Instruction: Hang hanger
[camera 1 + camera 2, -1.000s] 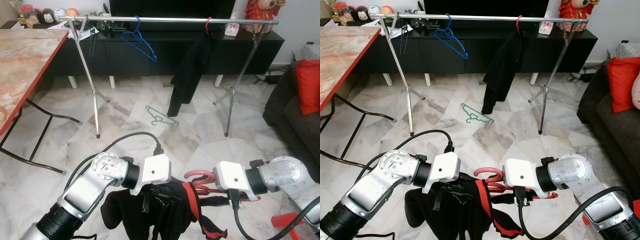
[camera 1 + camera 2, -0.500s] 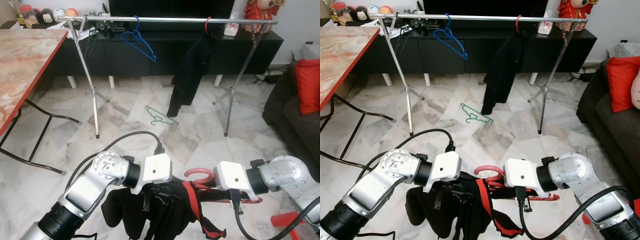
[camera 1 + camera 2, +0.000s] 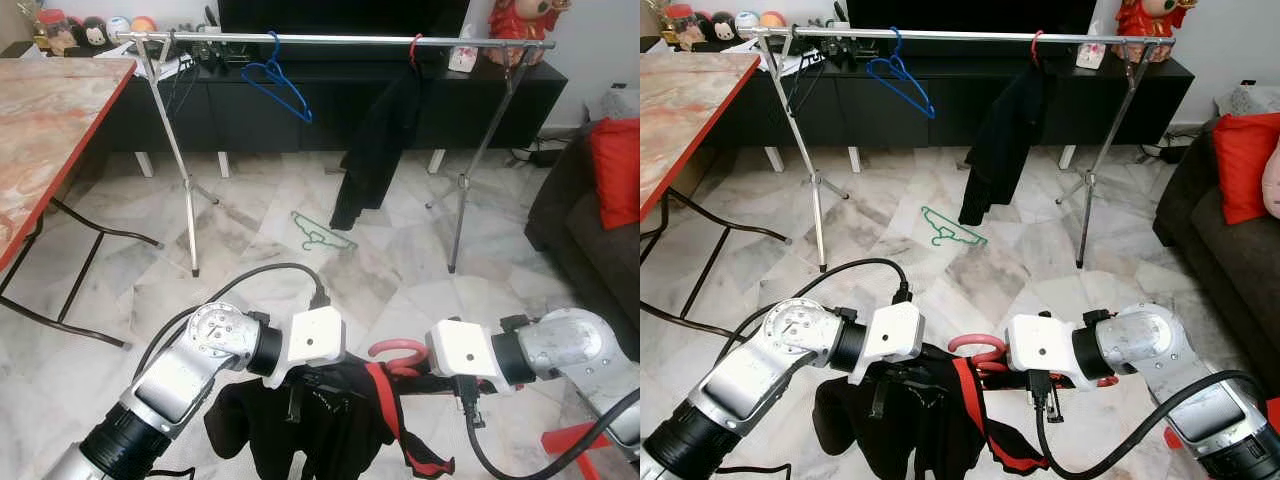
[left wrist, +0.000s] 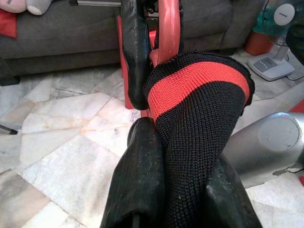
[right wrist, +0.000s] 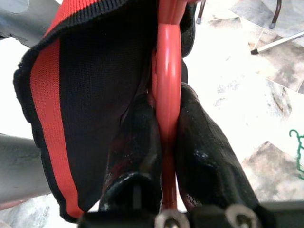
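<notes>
Red hanger [image 5: 166, 95] pinched betw right claw [image 5: 164, 137] fingers (garment draped).

Down low in front of the robot, the red hanger [image 3: 398, 352] sits level between the 2 arms, its hook curling up and a black garment with red trim [image 3: 330, 415] draped from it in a loose bundle. The right gripper [image 5: 166, 142] pinches the hanger's red bar between its closed jaws, while the left gripper [image 4: 183, 180] is clamped on the garment's knitted red-and-black band just beside the hanger. Well beyond them stands the silver clothes rail [image 3: 330, 40], horizontal on 2 splayed stands, where a blue hanger [image 3: 280, 85] and a hung black garment [image 3: 375, 150] are spaced apart.
</notes>
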Robot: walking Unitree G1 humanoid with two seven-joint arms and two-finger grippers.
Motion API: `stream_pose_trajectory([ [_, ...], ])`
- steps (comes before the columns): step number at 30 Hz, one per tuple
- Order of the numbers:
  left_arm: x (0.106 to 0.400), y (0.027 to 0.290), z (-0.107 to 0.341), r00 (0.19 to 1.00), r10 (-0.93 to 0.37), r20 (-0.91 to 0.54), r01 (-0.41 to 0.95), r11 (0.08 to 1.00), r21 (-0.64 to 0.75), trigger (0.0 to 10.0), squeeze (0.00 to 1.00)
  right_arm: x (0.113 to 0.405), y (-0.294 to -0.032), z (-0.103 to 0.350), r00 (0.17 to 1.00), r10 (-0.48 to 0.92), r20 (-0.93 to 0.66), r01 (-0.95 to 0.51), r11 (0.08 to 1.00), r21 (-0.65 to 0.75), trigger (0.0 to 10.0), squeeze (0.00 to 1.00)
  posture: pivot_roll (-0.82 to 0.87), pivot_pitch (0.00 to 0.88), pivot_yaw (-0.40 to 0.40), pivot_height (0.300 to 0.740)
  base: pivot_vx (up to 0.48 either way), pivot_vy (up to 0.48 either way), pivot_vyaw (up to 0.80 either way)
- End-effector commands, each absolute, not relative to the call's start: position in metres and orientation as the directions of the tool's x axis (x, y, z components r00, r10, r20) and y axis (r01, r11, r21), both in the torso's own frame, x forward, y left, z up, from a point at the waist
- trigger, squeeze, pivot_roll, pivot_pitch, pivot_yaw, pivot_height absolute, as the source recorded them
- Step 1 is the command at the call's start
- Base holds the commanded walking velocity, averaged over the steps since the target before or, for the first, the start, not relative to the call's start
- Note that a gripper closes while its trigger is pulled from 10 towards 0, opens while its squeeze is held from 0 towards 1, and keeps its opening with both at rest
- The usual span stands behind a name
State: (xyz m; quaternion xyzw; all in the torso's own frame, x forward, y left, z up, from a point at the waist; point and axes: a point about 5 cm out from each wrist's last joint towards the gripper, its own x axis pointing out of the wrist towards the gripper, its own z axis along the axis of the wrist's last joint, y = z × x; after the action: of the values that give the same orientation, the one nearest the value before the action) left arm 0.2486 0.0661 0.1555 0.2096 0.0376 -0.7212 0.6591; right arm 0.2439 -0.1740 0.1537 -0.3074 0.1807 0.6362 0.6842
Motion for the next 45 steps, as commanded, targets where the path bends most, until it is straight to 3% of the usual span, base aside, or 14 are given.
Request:
stream_pose_trajectory([
  [1, 0.255, 0.062, 0.175, -0.015, -0.952, -0.305, 0.942, -0.116, 0.316, 10.0, 0.0, 0.238, -0.166, 0.152, 0.08, 0.765, -0.639, -0.982, -0.048, -0.181, 0.0, 0.0, -0.12, 0.083, -0.06, 0.74, 0.0, 0.0, 0.0],
  [3, 0.255, 0.062, 0.175, -0.012, -0.952, -0.305, 0.941, -0.114, 0.318, 10.0, 0.0, 0.238, -0.166, 0.152, 0.08, 0.766, -0.638, -0.982, -0.048, -0.181, 0.0, 0.0, -0.12, 0.084, -0.059, 0.74, 0.0, 0.0, 0.0],
  [4, 0.256, 0.062, 0.175, -0.015, -0.951, -0.308, 0.942, -0.117, 0.315, 10.0, 0.18, 0.238, -0.165, 0.152, 0.082, 0.768, -0.635, -0.982, -0.045, -0.181, 0.0, 0.0, -0.13, 0.084, -0.057, 0.74, 0.0, 0.0, 0.0],
  [5, 0.256, 0.062, 0.175, -0.015, -0.951, -0.308, 0.942, -0.117, 0.315, 10.0, 0.18, 0.238, -0.165, 0.152, 0.082, 0.768, -0.635, -0.982, -0.045, -0.181, 0.0, 0.0, -0.13, 0.084, -0.057, 0.74, 0.0, 0.0, 0.0],
  [6, 0.256, 0.061, 0.175, -0.017, -0.951, -0.308, 0.942, -0.118, 0.313, 10.0, 1.0, 0.238, -0.165, 0.152, 0.084, 0.769, -0.634, -0.982, -0.044, -0.183, 0.0, 0.0, -0.13, 0.084, -0.056, 0.74, 0.0, 0.0, 0.0],
  [18, 0.266, 0.064, 0.184, 0.028, -0.957, -0.289, 0.935, -0.077, 0.345, 10.0, 1.0, 0.241, -0.163, 0.152, 0.134, 0.791, -0.597, -0.978, 0.01, -0.206, 0.0, 0.0, -0.12, 0.081, -0.043, 0.74, 0.0, 0.0, 0.0],
  [25, 0.267, 0.069, 0.185, 0.024, -0.944, -0.329, 0.93, -0.099, 0.354, 10.0, 1.0, 0.243, -0.163, 0.153, 0.185, 0.805, -0.563, -0.971, 0.062, -0.231, 0.0, 0.0, -0.12, 0.079, -0.036, 0.74, 0.0, 0.0, 0.0],
  [26, 0.271, 0.075, 0.183, 0.058, -0.929, -0.366, 0.92, -0.092, 0.381, 10.0, 1.0, 0.245, -0.162, 0.155, 0.222, 0.819, -0.528, -0.964, 0.105, -0.243, 0.0, 0.0, -0.12, 0.078, -0.036, 0.74, 0.0, 0.0, 0.0],
  [30, 0.274, 0.078, 0.183, 0.091, -0.918, -0.385, 0.908, -0.082, 0.41, 10.0, 1.0, 0.244, -0.161, 0.156, 0.235, 0.825, -0.513, -0.961, 0.121, -0.247, 0.0, 0.0, -0.12, 0.078, -0.036, 0.74, 0.0, 0.0, 0.0],
  [38, 0.274, 0.081, 0.188, 0.094, -0.921, -0.378, 0.908, -0.077, 0.412, 10.0, 1.0, 0.248, -0.159, 0.155, 0.293, 0.824, -0.485, -0.946, 0.176, -0.273, 0.0, 0.0, -0.11, 0.072, -0.035, 0.74, 0.0, 0.0, 0.0],
  [42, 0.273, 0.083, 0.189, 0.098, -0.947, -0.307, 0.928, -0.024, 0.371, 10.0, 1.0, 0.247, -0.162, 0.152, 0.306, 0.818, -0.487, -0.944, 0.196, -0.264, 0.0, 0.0, -0.12, 0.066, -0.032, 0.74, 0.0, 0.0, 0.0],
  [43, 0.272, 0.084, 0.19, 0.097, -0.951, -0.294, 0.931, -0.018, 0.365, 10.0, 0.0, 0.247, -0.164, 0.152, 0.31, 0.816, -0.488, -0.943, 0.201, -0.264, 0.0, 0.0, -0.12, 0.064, -0.032, 0.74, 0.0, 0.0, 0.0],
  [45, 0.27, 0.086, 0.19, 0.087, -0.957, -0.278, 0.94, -0.014, 0.342, 10.0, 0.0, 0.247, -0.167, 0.152, 0.319, 0.811, -0.491, -0.941, 0.211, -0.264, 0.0, 0.0, -0.12, 0.062, -0.033, 0.74, 0.0, 0.0, 0.0],
])
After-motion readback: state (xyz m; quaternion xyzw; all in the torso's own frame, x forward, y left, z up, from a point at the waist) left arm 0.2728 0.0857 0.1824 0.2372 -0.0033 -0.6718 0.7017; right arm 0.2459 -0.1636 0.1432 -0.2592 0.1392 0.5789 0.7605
